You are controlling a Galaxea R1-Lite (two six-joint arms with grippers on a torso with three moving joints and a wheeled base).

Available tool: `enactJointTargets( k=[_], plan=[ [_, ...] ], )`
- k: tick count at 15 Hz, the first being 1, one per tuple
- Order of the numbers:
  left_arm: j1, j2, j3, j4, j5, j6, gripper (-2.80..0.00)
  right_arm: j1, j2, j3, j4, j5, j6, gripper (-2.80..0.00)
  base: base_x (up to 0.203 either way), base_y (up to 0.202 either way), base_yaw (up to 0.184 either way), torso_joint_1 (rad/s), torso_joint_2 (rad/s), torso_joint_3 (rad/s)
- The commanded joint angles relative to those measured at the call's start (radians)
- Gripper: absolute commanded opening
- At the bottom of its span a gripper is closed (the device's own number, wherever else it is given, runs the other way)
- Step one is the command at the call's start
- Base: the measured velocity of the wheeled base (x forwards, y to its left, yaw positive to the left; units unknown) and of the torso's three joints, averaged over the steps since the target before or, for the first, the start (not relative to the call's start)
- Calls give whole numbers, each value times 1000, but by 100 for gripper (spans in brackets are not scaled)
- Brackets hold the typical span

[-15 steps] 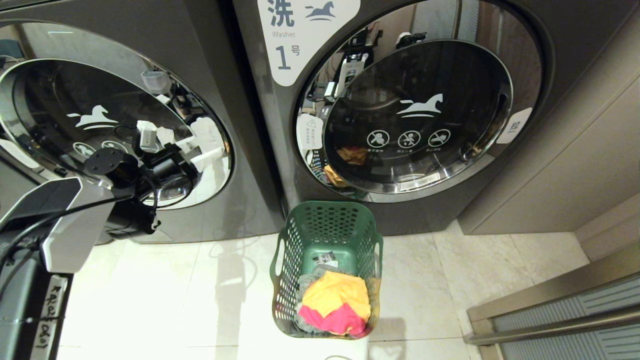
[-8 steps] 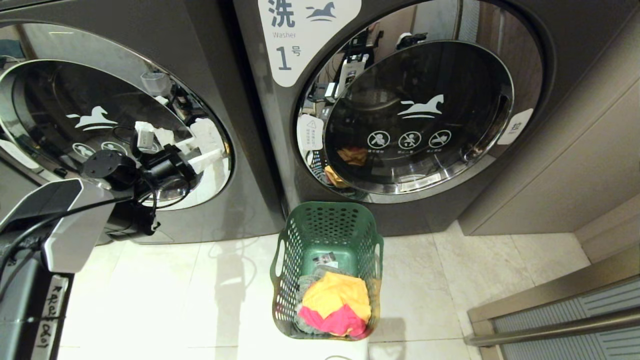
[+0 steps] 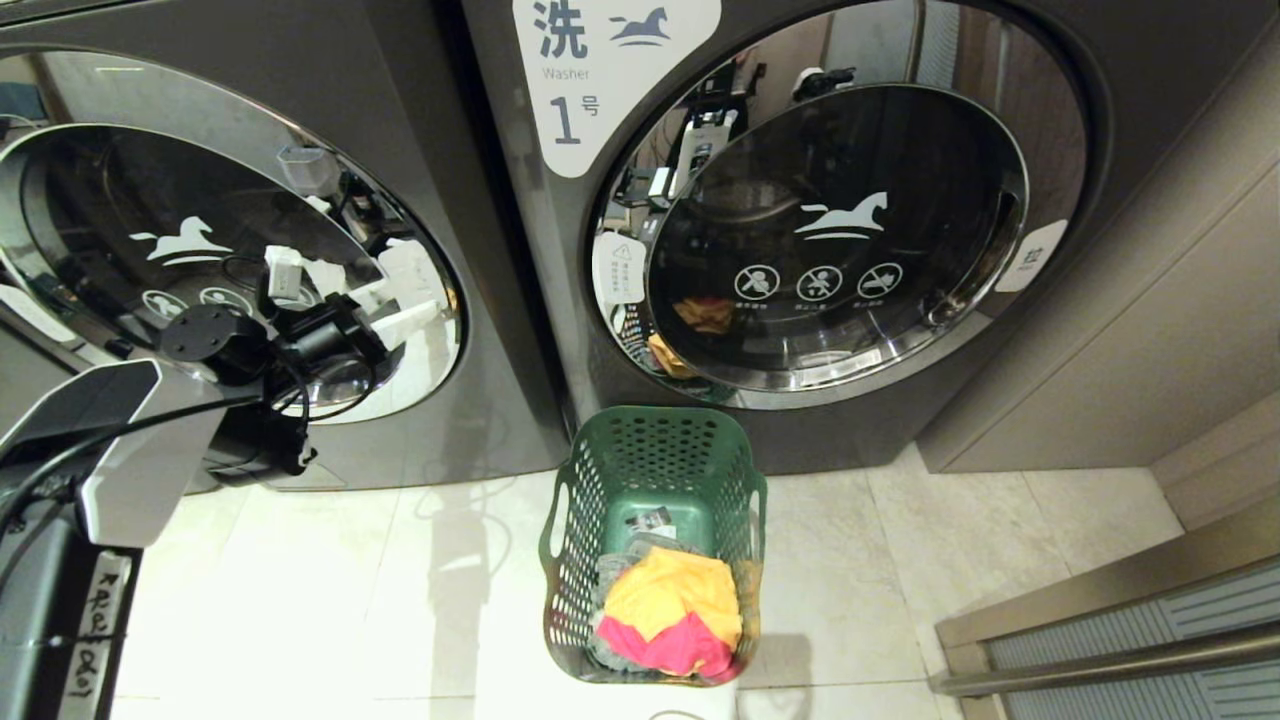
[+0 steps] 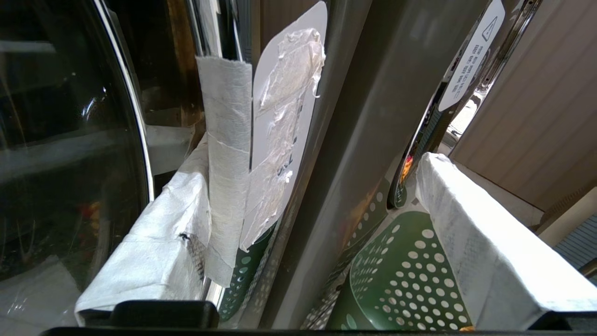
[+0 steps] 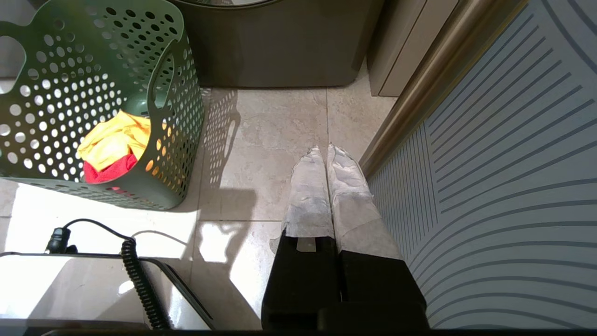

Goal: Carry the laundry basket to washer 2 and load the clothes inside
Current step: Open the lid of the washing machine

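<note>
Two grippers: left gripper [image 4: 298, 261] hovering, fingers apart, at washer door [image 3: 200, 260]; right gripper [image 5: 326, 154] pressed together, idling.
Basket: laundry basket [image 3: 650, 470] looking light, stiff; grip at handle cutout.

The laundry basket [image 3: 652, 545] stands upright on the pale tile floor, its near end at the lower edge of the head view and its far end close to the foot of the right-hand washer. It is dark green plastic with walls full of round holes and an oval handle cutout on each long side. Inside, yellow and pink clothes [image 3: 672, 618] lie bunched at the near end over something grey; the far part of the bottom is bare.

Washer 2 [image 3: 250, 250] is the dark grey machine on the left. Its round chrome-rimmed glass door carries a white horse logo. Its numeral label is out of view.
</note>
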Motion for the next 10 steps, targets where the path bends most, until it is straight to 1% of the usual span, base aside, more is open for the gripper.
enactJointTargets(
  k=[1, 2, 5, 7, 10],
  plan=[
    [3, 9, 0, -4, -7, -4, 0, 0, 0, 0, 1, 0, -1, -280, 0, 0, 0, 0, 0, 0],
    [12, 9, 0, -4, -26, -15, 0, 0, 0, 0, 1, 0, -1, -280, 0, 0, 0, 0, 0, 0],
    [20, 7, 15, -4, -32, -18, 0, 0, 0, 0, 1, 0, -1, -280, 0, 0, 0, 0, 0, 0],
    [24, 9, 19, -4, -67, -16, 0, 0, 0, 0, 1, 0, -1, -280, 0, 0, 0, 0, 0, 0],
    [26, 9, 20, -4, -70, -16, 0, 0, 0, 0, 1, 0, -1, -280, 0, 0, 0, 0, 0, 0]
  ],
)
